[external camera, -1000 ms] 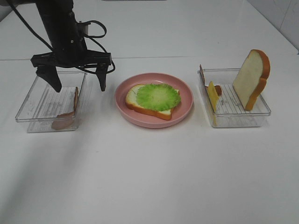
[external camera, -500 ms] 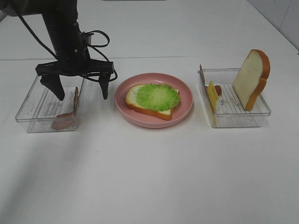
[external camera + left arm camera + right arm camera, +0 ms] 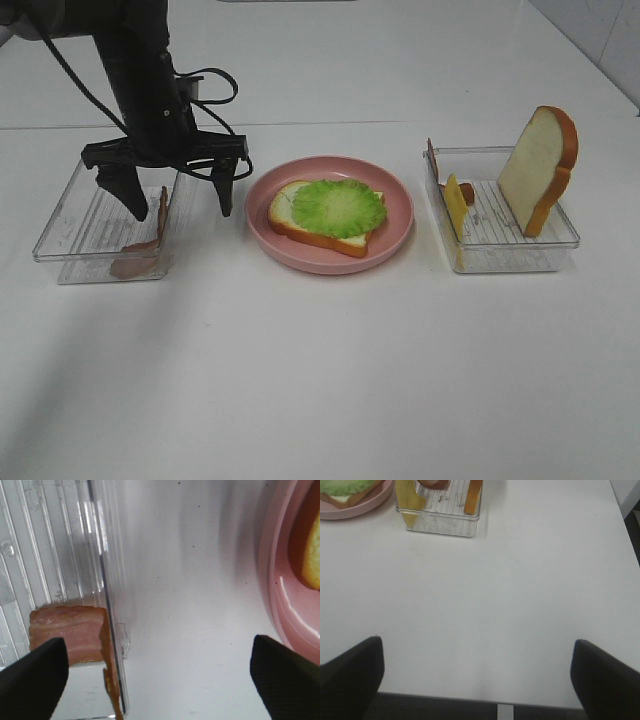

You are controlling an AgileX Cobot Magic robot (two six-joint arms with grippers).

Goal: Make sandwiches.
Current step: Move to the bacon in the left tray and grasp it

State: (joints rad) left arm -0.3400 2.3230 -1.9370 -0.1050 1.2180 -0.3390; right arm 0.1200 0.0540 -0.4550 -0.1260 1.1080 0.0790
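The sandwich stands as one bread slice [image 3: 297, 230] topped with a green lettuce leaf [image 3: 338, 207] on the pink plate [image 3: 330, 258]. A brown bacon strip [image 3: 161, 213] leans on the right wall of the left clear tray [image 3: 62, 215], and another bacon piece [image 3: 133, 264] lies at the tray's front. My left gripper [image 3: 178, 200] is open and straddles that wall, one finger inside the tray and one outside. In the left wrist view the bacon [image 3: 67, 635] lies just ahead of one fingertip [image 3: 32, 680]. My right gripper [image 3: 477, 677] is open over bare table.
The right clear tray [image 3: 520, 258] holds an upright bread slice [image 3: 540, 170], yellow cheese [image 3: 455, 205] and a brown piece [image 3: 467, 192]. In the right wrist view that tray [image 3: 440, 522] lies far ahead, and the table's front edge is close below the fingers.
My left gripper has come down lower over the left tray's right wall and shifted slightly right; its fingers stand a little narrower. Nothing else moved.
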